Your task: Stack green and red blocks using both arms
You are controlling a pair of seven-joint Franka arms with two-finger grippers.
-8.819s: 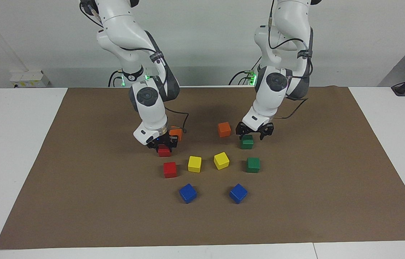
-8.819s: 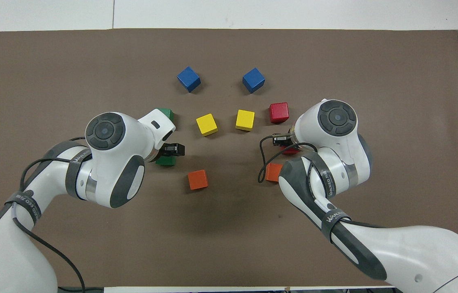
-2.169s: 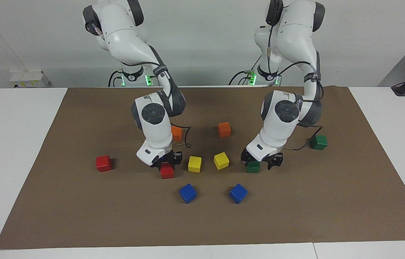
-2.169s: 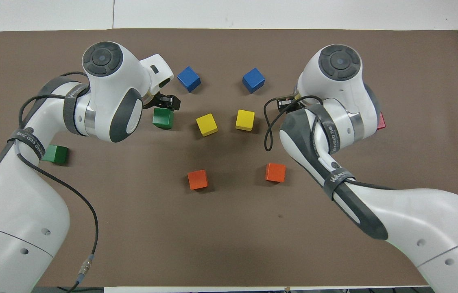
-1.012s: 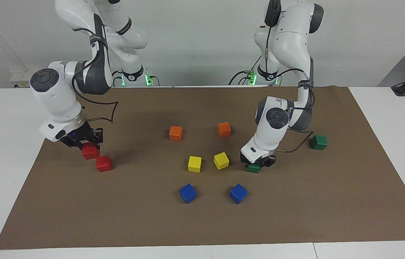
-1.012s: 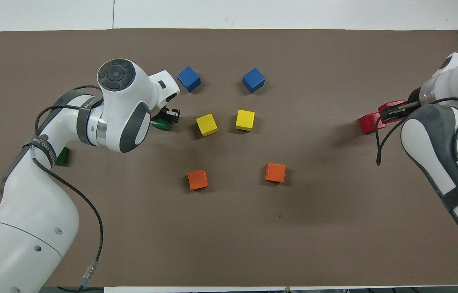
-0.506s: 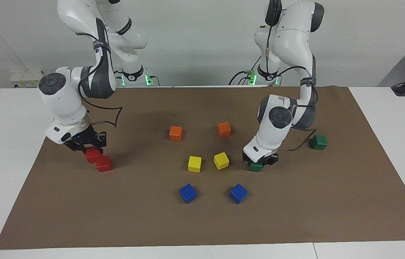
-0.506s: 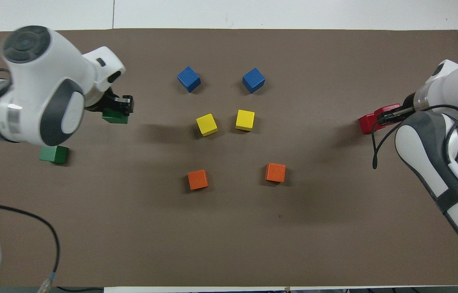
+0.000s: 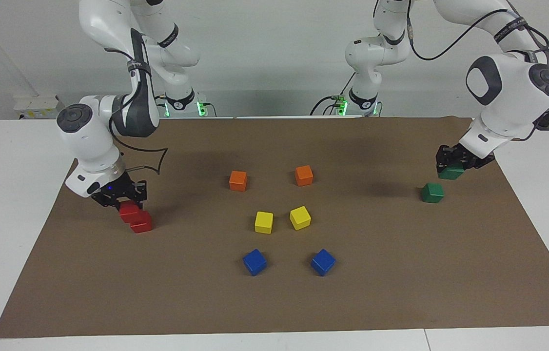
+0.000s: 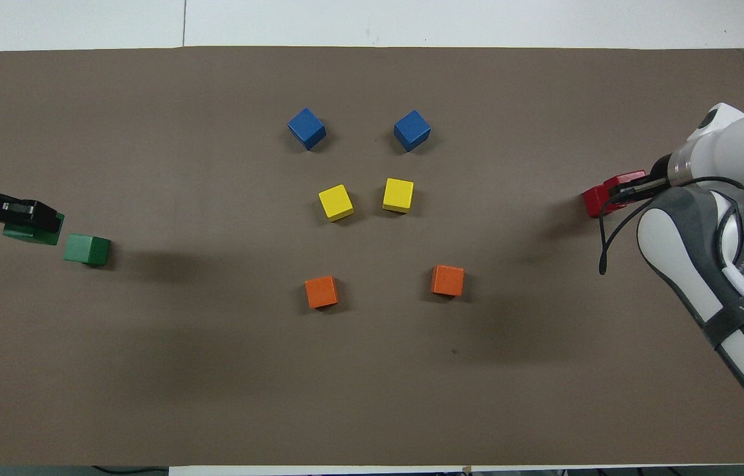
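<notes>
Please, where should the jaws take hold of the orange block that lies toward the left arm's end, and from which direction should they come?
Grip the orange block on two opposite side faces, coming straight down from above. It sits flat on the brown mat, with no other block touching it. It seems slightly turned against the mat's edge, so the jaws probably need a small matching turn.

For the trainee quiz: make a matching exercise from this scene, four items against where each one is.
Things:
1. right gripper
2. left gripper
3. green block on the mat
4. yellow blocks

Places or states:
A. between the orange and blue pairs
B. shut on a red block, just above another red block
C. lying alone, toward the left arm's end
D. shut on a green block, raised over the mat

Pairs: 1-B, 2-D, 3-C, 4-A
</notes>
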